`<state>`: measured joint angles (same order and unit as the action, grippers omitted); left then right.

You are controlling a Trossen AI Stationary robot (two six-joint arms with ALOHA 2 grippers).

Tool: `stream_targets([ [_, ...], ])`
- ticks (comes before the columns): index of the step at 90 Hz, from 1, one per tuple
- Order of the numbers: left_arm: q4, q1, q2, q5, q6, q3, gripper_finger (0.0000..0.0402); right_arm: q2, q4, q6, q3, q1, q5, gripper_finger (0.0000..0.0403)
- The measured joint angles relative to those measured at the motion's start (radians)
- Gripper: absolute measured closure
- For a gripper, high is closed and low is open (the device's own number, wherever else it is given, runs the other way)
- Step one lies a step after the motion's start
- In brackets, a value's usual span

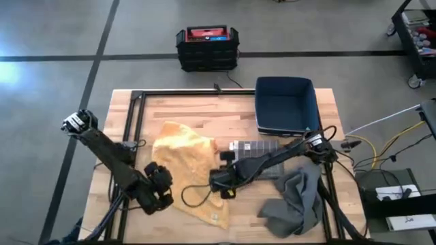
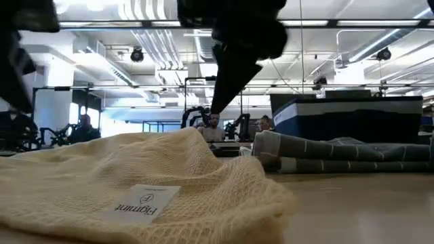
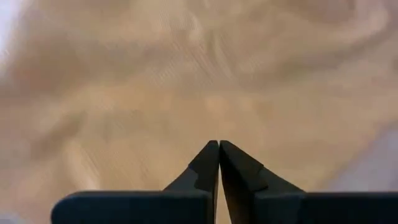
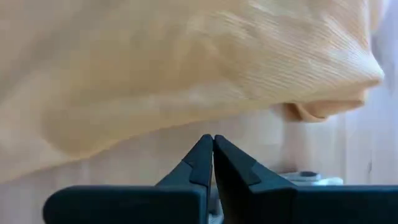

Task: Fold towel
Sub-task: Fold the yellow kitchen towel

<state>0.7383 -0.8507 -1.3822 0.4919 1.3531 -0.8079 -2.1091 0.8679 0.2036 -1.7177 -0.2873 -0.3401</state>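
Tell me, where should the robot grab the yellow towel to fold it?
Probably the corner with the white label, at the table's near edge. The yellow towel lies rumpled, and that corner sticks out flat and free. The right gripper, fingers shut, hovers beside it and could come down from above.

Grey concrete floor (image 1: 54, 41) with dark lines; a black crate (image 1: 208, 47) beside the wooden desk (image 1: 204, 109); ceiling pipes (image 2: 156, 41) overhead.

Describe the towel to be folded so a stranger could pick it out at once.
Start from the wooden table and the dark blue bin at its far right corner. Nearer and leftward, between the two grippers, lies the yellow towel. It alone is pale yellow and waffle-textured with a white label; the neighbouring towel is grey.
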Motion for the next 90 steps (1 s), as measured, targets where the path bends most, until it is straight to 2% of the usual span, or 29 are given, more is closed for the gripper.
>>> stream_targets([
  [9,-0.086,-0.025,-0.047,-0.04,0.032,0.05,0.0401,-0.025,-0.101,0.014,0.07,0.023,0.01,0.0403],
  [23,-0.131,-0.011,-0.138,-0.033,0.036,0.123,0.0401,-0.032,-0.285,0.068,0.142,0.006,0.122,0.0403],
  [41,-0.047,0.055,-0.169,0.098,0.036,0.187,0.0401,-0.056,-0.34,0.177,0.153,-0.075,0.185,0.0403],
  [56,0.009,0.119,-0.137,0.241,-0.016,0.215,0.0402,-0.09,-0.55,0.213,0.152,-0.138,0.243,0.0403],
  [65,0.025,0.158,-0.128,0.262,-0.094,0.221,0.0402,-0.095,-0.654,0.165,0.151,-0.147,0.244,0.0403],
  [72,0.075,0.159,-0.094,0.264,-0.14,0.172,0.0402,-0.077,-0.582,0.102,0.127,-0.14,0.24,0.0403],
  [80,0.089,0.137,-0.05,0.274,-0.171,0.088,0.0402,-0.039,-0.387,0.032,0.09,-0.119,0.198,0.0403],
  [84,0.081,0.124,-0.028,0.274,-0.196,0.048,0.0402,-0.014,-0.291,0.004,0.07,-0.104,0.138,0.0403],
  [90,0.019,0.106,-0.008,0.274,-0.222,-0.002,0.0401,0.022,-0.148,-0.034,0.041,-0.073,-0.007,0.0403],
])
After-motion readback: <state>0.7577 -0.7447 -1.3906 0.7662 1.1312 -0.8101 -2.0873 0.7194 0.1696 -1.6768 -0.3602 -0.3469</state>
